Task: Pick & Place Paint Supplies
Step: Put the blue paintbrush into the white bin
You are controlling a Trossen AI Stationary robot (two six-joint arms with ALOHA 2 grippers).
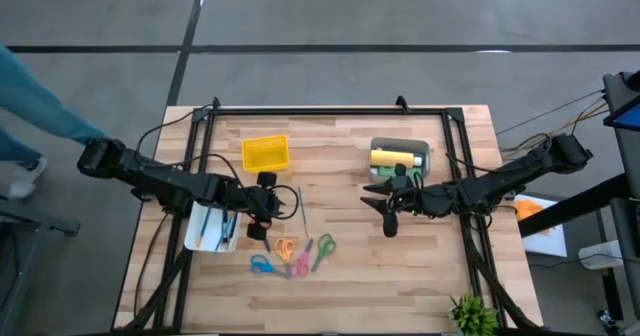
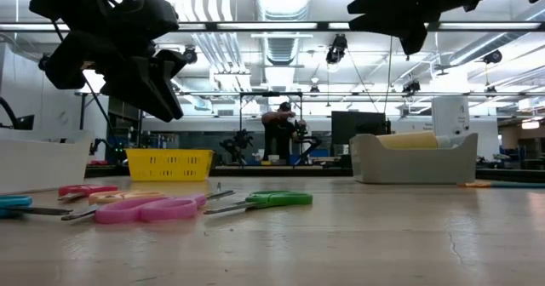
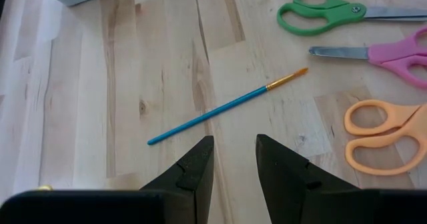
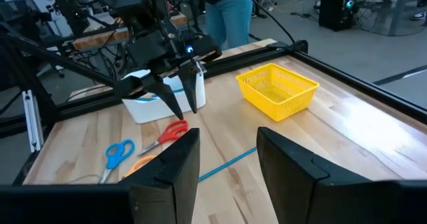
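Brush (image 3: 227, 107), teal with an orange tip, is lying flat on the surface (image 1: 400, 266), just ahead of your left hand (image 3: 233, 159) and near the scissors (image 3: 333, 11). Your left hand is hovering above it, fingers parted and gripping nothing. The brush's long axis is running slantwise across the finger gap, so you are probably needing a wrist turn before descending. Your right hand (image 4: 223, 161) is waiting farther off, also parted and empty, near the grey tray (image 1: 400, 148).

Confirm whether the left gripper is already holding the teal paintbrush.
No: in the left wrist view the left gripper is open and empty, and the teal paintbrush lies flat on the table ahead of its fingertips.
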